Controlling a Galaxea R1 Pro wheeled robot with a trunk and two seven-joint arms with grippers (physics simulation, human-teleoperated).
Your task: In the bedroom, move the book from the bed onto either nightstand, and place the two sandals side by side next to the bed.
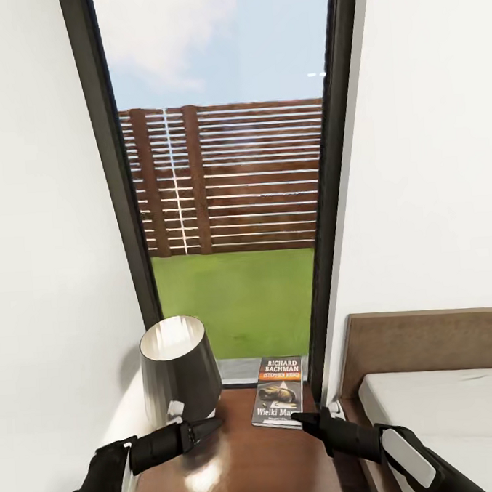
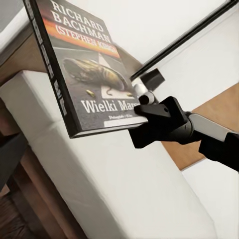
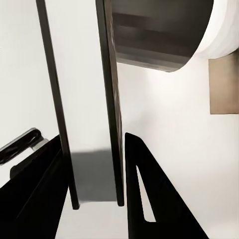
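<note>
While the book (image 1: 278, 393) is up in the air above the nightstand (image 1: 237, 458) beside the grey lamp (image 1: 179, 374), right under the tall window (image 1: 223, 174), the right gripper (image 1: 299, 418) holds it at its near corner, fingers parted around the edge. The left gripper (image 1: 206, 425) points across the glossy top; whether its jaws are open I cannot tell. Just to the right stands the bed (image 1: 437, 402).

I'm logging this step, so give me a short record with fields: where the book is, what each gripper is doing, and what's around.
book: paperback, held up above the nightstand top, near its far right corner
right gripper: holding the book's near edge, fingers straddling it
left gripper: free, holding nothing, beside the lamp
bed: right of the nightstand
background: tall window, fence and lawn outside
</note>
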